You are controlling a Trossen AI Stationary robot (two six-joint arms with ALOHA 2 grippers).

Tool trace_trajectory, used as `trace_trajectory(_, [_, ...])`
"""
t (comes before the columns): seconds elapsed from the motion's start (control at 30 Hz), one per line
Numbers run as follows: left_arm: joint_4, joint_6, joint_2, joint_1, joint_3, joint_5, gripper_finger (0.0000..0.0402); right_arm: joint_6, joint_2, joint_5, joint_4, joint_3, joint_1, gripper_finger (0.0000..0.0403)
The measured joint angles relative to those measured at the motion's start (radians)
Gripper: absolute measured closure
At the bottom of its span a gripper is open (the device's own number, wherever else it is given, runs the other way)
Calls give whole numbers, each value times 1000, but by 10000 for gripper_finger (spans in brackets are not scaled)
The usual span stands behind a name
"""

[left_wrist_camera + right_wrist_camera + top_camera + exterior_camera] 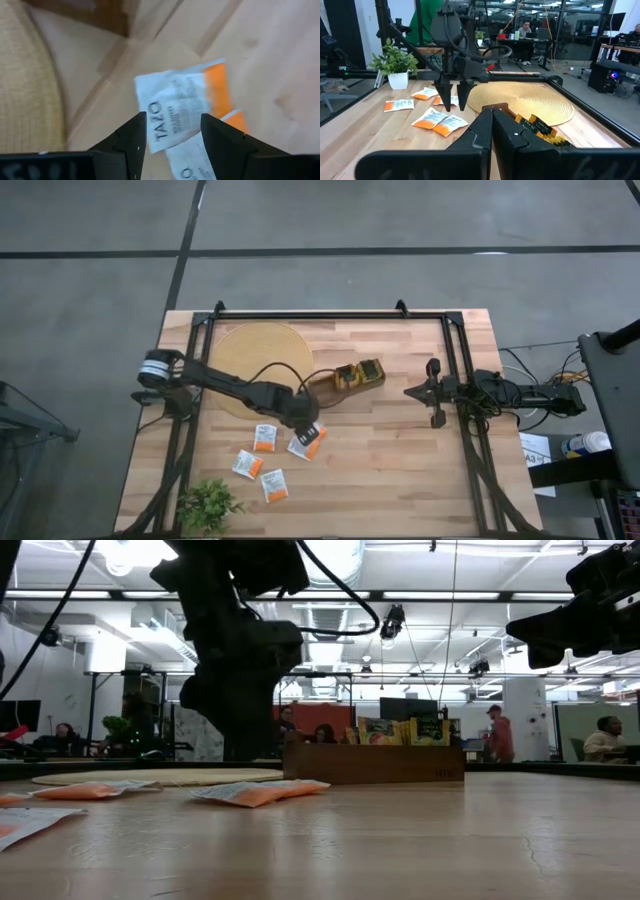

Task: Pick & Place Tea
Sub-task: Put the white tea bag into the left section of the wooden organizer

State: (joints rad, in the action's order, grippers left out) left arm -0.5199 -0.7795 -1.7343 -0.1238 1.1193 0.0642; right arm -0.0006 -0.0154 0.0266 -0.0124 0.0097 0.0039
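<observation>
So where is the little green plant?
In the high view the plant stands at the table's near-left corner, on the left arm's side, just beside the closest orange-and-white tea sachet.

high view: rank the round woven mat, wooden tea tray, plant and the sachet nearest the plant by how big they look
1. round woven mat
2. wooden tea tray and plant: too alike to rank
3. sachet nearest the plant

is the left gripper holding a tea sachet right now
No, the left gripper hangs open above the white-and-orange sachet, which lies flat on the table.
</observation>
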Motion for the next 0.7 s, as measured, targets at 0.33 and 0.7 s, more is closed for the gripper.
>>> trace_trajectory(0.33, [-135,23,-85,1,111,34,221,0,0,0,0,0,0,394])
trace_trajectory(0.7, [-136,-24,-119,23,119,31,221,0,0,1,0,0,0,394])
